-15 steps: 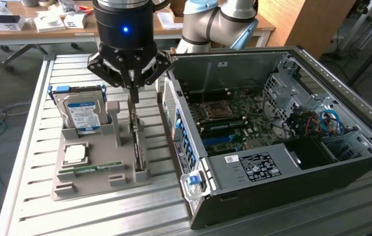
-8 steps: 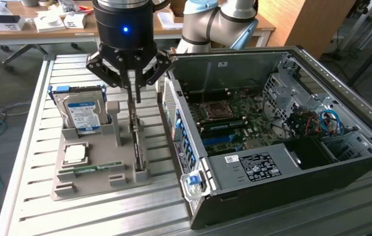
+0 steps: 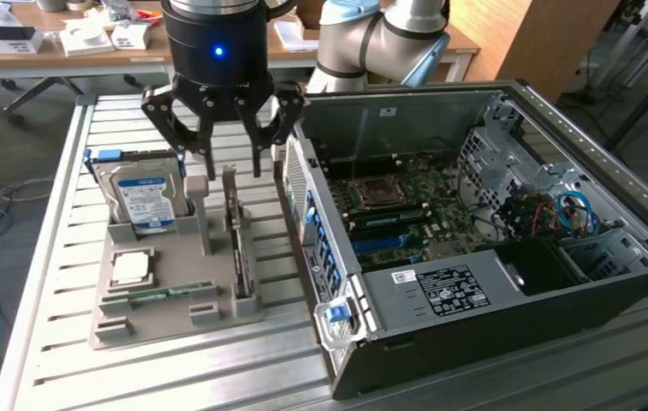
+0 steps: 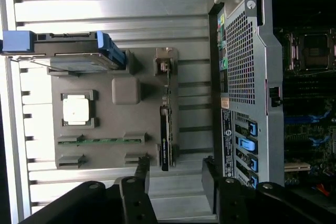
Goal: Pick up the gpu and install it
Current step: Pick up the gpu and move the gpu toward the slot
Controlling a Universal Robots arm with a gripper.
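The end effector (image 4: 174,176) sits nearest the lens, its fingers spread apart and holding nothing. It is poised above the gpu (image 3: 237,248), which stands on its long edge in a slot of the grey holder (image 3: 163,317), centre left of the exterior frame. I judge this to be the approach before the pick, with nothing installed yet. A grasp calls for the fingers to straddle the card's thin upper edge, squarely in line with it. Room is tight. A grey post (image 3: 196,193) and the hard drive (image 3: 141,199) stand just beside the card toward the frame's left. The computer case (image 3: 300,193) raises its perforated wall close on the right. The slatted desk (image 3: 50,282) spreads around the holder.
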